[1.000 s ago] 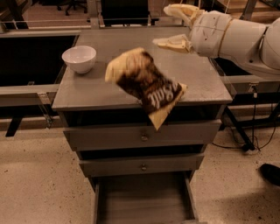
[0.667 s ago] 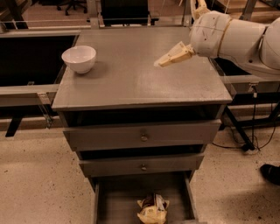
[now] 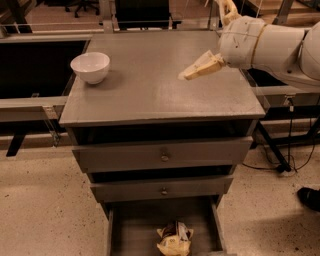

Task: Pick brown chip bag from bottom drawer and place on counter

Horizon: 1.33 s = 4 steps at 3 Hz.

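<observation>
Seeing gripper (image 3: 203, 41) over right rear corner of counter (image 3: 145, 85), fingers apart, holding nothing. Chip bag (image 3: 174, 239) in open bottom drawer (image 3: 135, 225), centred near front edge. Judging all done: reach, grab, lift, place, nothing left.

We log the table (image 3: 150, 100) at centre, with the bowl (image 3: 90, 66) on its back-left corner. The gripper (image 3: 204, 42) hangs above the table's back-right part, and the arm (image 3: 270, 42) reaches in from the right. Two upper drawers (image 3: 162, 156) sit stacked under the top. The bottom drawer (image 3: 135, 225) sits below them and juts out furthest toward us. The bag (image 3: 174, 239) lies in the bottom drawer, near its front, just right of middle. A chair (image 3: 142, 12) stands behind the table. A shoe (image 3: 310, 197) is on the floor, far right.
</observation>
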{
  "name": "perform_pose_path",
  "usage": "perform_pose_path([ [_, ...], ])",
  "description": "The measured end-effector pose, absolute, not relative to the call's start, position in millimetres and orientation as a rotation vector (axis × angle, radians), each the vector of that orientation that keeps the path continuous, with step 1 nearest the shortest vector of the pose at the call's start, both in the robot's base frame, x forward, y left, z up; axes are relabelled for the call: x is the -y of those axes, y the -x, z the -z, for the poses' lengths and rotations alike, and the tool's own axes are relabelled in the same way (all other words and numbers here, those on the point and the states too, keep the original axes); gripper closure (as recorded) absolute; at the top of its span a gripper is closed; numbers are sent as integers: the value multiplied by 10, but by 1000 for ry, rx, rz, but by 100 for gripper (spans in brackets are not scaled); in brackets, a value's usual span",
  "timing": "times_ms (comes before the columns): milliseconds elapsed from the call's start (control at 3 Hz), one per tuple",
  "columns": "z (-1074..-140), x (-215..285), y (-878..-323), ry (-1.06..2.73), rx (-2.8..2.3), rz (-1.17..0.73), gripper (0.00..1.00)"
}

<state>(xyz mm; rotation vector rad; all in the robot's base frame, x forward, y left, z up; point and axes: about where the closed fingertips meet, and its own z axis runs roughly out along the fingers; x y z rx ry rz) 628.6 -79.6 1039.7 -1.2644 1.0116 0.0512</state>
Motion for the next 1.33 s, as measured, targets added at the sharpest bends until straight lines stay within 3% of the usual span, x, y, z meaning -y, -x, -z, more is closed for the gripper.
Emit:
perform_pose_path([
  [333, -10475, 684, -5929, 1219, -1108, -140, 0],
  [1000, -9513, 934, -4917, 1202, -1455, -257, 0],
  [1333, -9437, 904, -4874, 1214, -1467, -263, 0],
])
